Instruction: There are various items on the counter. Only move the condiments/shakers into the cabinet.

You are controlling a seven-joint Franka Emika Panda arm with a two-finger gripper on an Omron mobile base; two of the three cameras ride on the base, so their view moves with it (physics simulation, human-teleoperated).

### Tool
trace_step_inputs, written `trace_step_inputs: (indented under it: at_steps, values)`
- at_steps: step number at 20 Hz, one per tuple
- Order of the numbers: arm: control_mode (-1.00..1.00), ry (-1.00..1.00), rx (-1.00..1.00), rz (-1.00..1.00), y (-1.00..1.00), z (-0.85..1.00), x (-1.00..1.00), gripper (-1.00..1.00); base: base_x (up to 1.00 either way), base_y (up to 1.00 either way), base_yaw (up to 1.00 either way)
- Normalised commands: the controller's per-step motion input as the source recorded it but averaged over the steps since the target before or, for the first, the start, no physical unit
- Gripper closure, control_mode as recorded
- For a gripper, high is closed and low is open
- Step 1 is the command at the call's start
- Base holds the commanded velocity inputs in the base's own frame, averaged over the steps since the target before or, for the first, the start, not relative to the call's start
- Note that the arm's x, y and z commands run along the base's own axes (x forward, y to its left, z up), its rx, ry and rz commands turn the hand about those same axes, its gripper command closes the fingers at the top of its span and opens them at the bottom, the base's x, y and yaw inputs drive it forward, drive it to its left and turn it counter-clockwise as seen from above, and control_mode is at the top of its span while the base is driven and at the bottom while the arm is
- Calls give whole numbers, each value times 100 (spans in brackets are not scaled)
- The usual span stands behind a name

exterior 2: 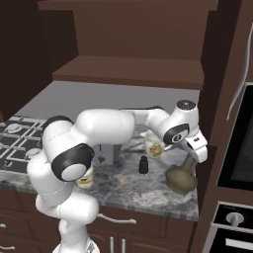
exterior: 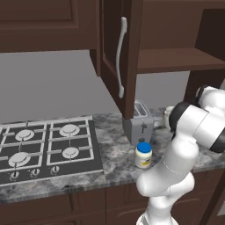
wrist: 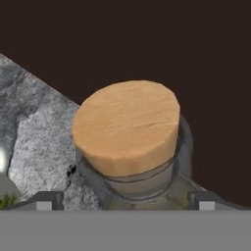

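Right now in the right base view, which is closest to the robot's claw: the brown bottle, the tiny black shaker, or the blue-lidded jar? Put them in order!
Measured from the gripper:
1. Olive-brown bottle, right under the open gripper at the counter's right end.
2. Black shaker, a bit to the left, mid-counter.
3. Blue-lidded jar, farthest left, partly behind the robot's arm.

Matt cork (wrist: pixel 126 126), speckled stone counter (wrist: pixel 34 122)

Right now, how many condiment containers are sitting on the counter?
3: the blue-lidded jar near the front edge, the small black shaker mid-counter, and the corked bottle at the right end. Others may hide behind the arm.
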Motion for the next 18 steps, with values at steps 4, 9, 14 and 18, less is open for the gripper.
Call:
trace_step_inputs:
  at_steps: [4,9,14,18]
  values:
    - [-100,-1,-23,6,-1,-54,19,100,0,0,0]
    - [-100,3,-25,0,17,-27,-13,100,0,0,0]
    - [-100,-29,-27,5,68,9,-90,100,0,0,0]
    - [-100,-49,-19,14,67,86,-98,100,0,0,0]
